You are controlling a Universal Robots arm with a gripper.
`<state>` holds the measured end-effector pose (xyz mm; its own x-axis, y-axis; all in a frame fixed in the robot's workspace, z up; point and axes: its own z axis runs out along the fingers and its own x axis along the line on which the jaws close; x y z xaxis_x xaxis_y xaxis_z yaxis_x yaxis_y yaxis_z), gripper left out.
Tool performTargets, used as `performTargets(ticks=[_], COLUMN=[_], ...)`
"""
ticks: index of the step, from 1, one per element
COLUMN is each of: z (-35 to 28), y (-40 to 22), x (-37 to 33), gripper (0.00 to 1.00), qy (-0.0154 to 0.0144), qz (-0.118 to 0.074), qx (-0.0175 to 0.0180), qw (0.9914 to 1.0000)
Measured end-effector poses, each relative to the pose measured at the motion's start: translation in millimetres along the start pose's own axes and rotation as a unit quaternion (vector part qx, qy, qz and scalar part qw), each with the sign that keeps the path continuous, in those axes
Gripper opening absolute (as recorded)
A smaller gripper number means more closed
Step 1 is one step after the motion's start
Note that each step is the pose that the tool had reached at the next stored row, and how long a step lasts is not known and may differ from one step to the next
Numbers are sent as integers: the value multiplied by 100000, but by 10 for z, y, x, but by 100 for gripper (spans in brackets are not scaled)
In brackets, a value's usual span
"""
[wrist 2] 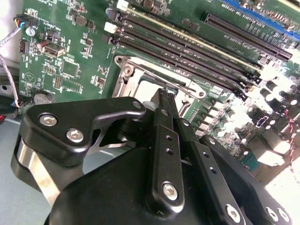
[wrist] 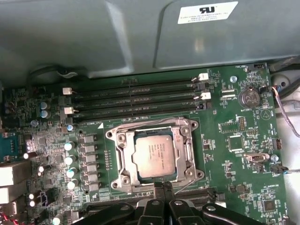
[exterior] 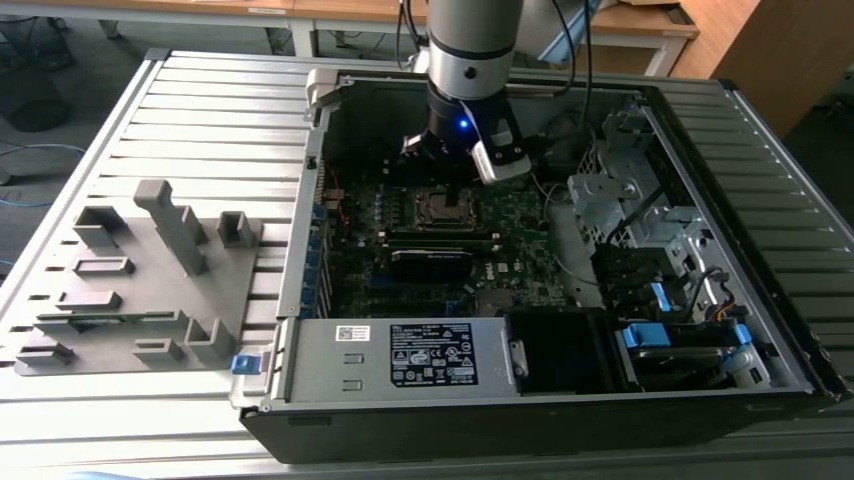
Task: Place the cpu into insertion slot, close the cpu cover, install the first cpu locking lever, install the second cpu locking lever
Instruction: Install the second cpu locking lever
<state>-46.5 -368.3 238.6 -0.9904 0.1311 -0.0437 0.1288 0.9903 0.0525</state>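
Table (exterior: pixel 160 110): a ribbed grey metal surface is carrying the open computer case and, toward the exterior view's left, a grey plastic fixture block (exterior: pixel 140 290).
Computer case (exterior: pixel 747 130): the black tower is lying on its side with the panel off, exposing the green circuit board (exterior: pixel 514 270).
Power supply (exterior: pixel 400 358): the grey box with a white label is sitting along the near edge of the case in the exterior view.
Robot arm (exterior: pixel 470 40): the silver arm is reaching straight down into the case, just above the socket.
Memory slots (wrist: pixel 136 101): four long black slots are running side by side just beside the socket.
Socket (wrist: pixel 117 161): the silver-rimmed insertion slot is sitting mid-board, near the middle of the case in the exterior view (exterior: pixel 443 207).
Cover (wrist: pixel 185 136): the silver frame is lying down flat around the chip, its window showing the chip's top.
Chip (wrist: pixel 157 153): the cpu, dull silver-grey, is already sitting inside the socket.
Claw (wrist: pixel 162 186): the gripper's black fingers are pressing together with no visible gap, holding nothing, their tips hanging just at the socket's edge; the second wrist view (wrist 2: pixel 165 93) is showing the same tips over the socket rim.
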Motion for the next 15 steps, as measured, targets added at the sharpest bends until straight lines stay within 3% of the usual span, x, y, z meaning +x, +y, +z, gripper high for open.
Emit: performTargets(ticks=[15], z=[-2], y=[-64], x=[-5], gripper=[11], qy=[-2], qz=[4], qx=[-3], qw=[100000])
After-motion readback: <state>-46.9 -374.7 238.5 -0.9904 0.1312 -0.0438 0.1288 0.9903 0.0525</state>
